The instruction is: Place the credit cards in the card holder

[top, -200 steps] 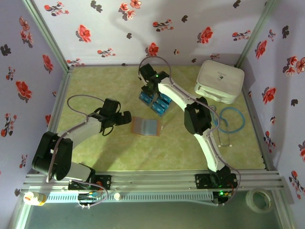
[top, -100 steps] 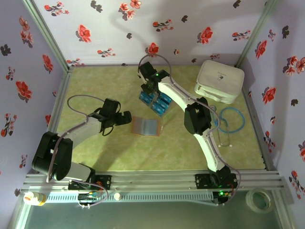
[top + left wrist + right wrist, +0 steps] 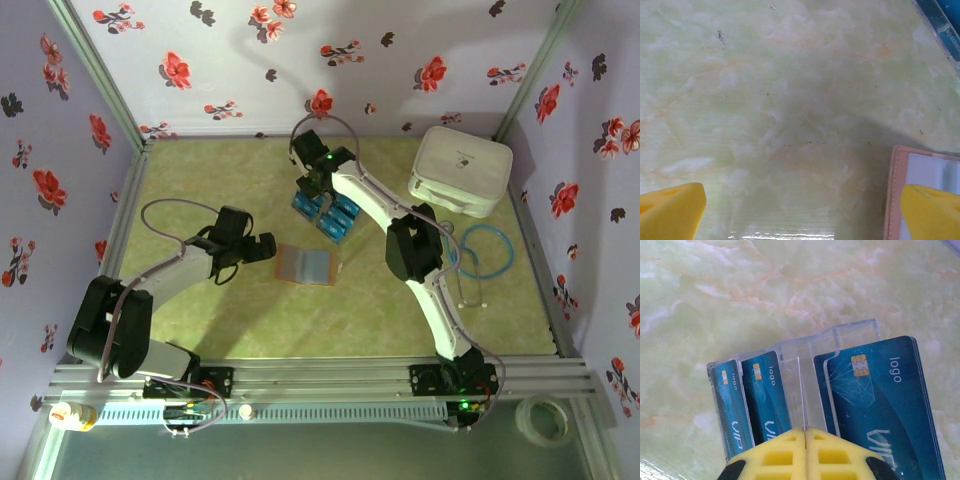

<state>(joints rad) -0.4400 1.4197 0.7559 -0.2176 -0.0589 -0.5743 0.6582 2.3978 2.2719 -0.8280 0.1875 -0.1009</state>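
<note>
Several blue credit cards (image 3: 875, 400) stand in a clear plastic rack (image 3: 850, 332) at the back middle of the table, where the cards (image 3: 340, 218) show beside my right gripper (image 3: 316, 193). Its yellow jaws (image 3: 805, 432) are pressed together on a thin card seen edge-on (image 3: 801, 390) between two slots. The brown card holder (image 3: 306, 265) lies open and flat nearer the front. My left gripper (image 3: 268, 246) hovers low just left of it, wide open and holding nothing. In the left wrist view the card holder (image 3: 920, 170) lies by the right fingertip of the left gripper (image 3: 805, 210).
A white rounded box (image 3: 460, 170) sits at the back right, with a blue ring (image 3: 485, 250) in front of it. Flowered walls enclose the green marbled table (image 3: 200, 180). A tape roll (image 3: 545, 420) and a small bottle (image 3: 72, 415) lie beyond the front rail.
The right gripper's jaws have closed at the card rack. The left arm and the card holder have not moved.
</note>
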